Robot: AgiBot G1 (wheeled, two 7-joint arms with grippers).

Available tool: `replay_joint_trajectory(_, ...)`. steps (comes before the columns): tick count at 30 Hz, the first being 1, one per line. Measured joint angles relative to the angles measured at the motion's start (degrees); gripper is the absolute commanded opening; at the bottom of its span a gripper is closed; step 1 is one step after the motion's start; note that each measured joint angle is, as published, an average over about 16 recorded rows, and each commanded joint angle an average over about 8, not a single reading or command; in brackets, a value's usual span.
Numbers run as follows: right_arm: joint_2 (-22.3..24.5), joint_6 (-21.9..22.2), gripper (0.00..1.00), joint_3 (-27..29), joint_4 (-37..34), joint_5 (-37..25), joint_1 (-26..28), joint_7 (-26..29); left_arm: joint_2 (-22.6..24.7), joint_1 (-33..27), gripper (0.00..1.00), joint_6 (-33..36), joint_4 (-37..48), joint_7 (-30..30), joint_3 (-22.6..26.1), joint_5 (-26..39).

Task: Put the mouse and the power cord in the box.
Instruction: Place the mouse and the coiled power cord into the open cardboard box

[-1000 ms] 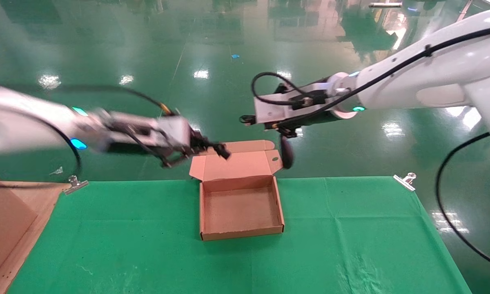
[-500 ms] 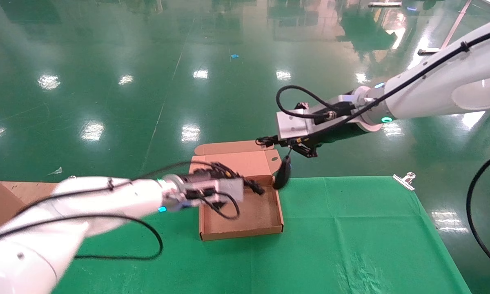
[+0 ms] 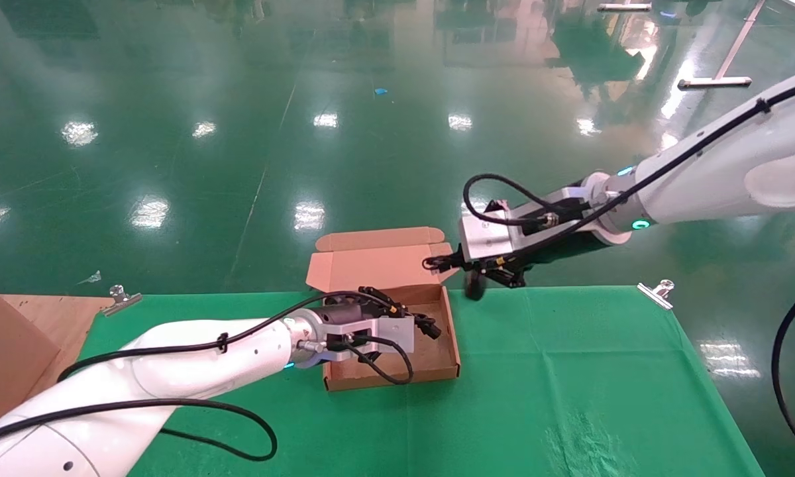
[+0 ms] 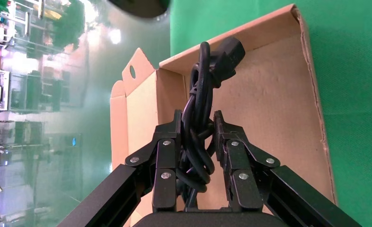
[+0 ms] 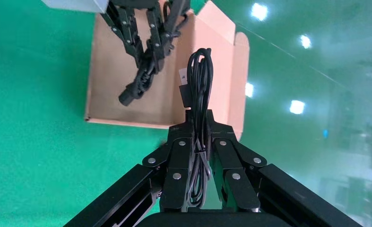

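Sitting open on the green cloth, the box has the left gripper over its tray, fingers clamped on the bundled power cord. Just beyond its far right corner, the right gripper pinches the mouse's cable, the mouse dangling beneath.

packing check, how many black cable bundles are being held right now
2. The thick black power cord bundle is clamped in the left gripper jaws over the open brown cardboard box; a thin black cable bundle is in the right gripper, by the box's far right corner.
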Motion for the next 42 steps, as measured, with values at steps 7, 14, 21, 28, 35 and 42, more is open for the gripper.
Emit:
replay_joint_trajectory(7, -0.53, -0.72, 0.0, 0.16, -0.36, 0.75, -0.32, -0.73, -0.09, -0.76, 1.0, -1.67, -0.35, -1.62, 4.59, -2.9)
replay_joint_trajectory(14, -1.12, 1.01, 0.0, 0.06, 1.8, 1.56, -1.18, -0.02, -0.7, -2.1, 1.0, 0.06, 0.87, -3.02, 6.79, -7.28)
replay_joint_trajectory(21, -1.67, 5.77, 0.0, -0.73, 7.02, 2.94, -3.51, 2.22, -4.13, -4.09, 1.0, 6.43, 3.98, -1.47, 5.21, -13.61)
replay_joint_trajectory(28, -2.13, 12.05, 0.0, -3.62, 15.27, 5.2, -6.98, 6.01, -10.6, -5.66, 1.0, 14.57, 8.13, 3.27, 1.19, -20.09)
replay_joint_trajectory(35, -2.38, 17.91, 0.0, -9.33, 23.8, 7.68, -10.21, 10.68, -16.21, -5.31, 1.0, 19.95, 12.16, 8.08, -1.89, -24.33)
replay_joint_trajectory(42, -2.4, 22.71, 0.0, -16.19, 28.63, 9.42, -12.15, 14.94, -17.72, -3.95, 1.0, 20.3, 16.43, 11.76, -3.31, -26.14)
